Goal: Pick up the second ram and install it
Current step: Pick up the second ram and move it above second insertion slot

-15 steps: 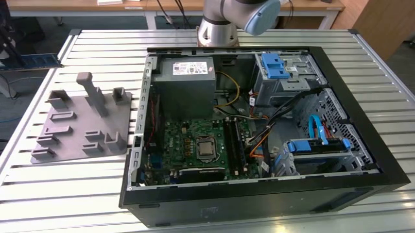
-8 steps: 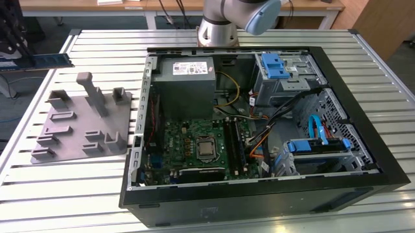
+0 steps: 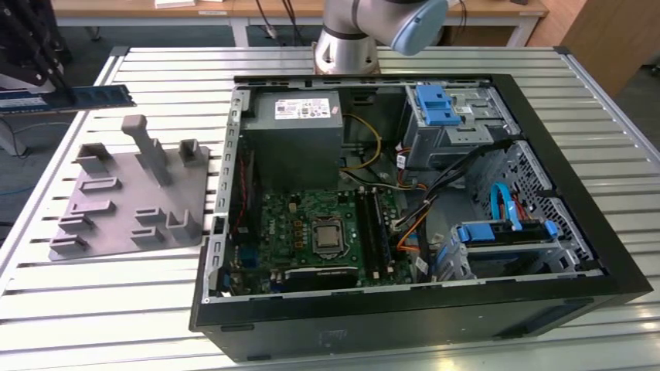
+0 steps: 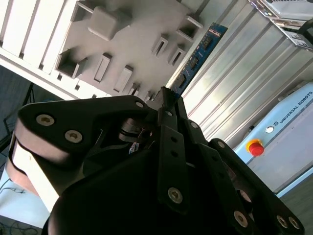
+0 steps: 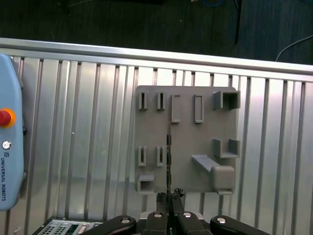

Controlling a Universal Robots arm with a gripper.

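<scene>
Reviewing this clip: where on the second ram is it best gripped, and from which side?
Grip its two flat faces near the middle of its length, coming in from above onto a long edge. The second ram is a thin flat board, edge-on in the first wrist view, so pads likely seat best on the broad faces. The gripper is shut on it this way, with most of the stick free.

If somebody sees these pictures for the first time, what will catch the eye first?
The open computer case, its green board exposed, takes the middle of the exterior view. At that view's left, the claw holds the second ram in the air beside the grey tray.
</scene>
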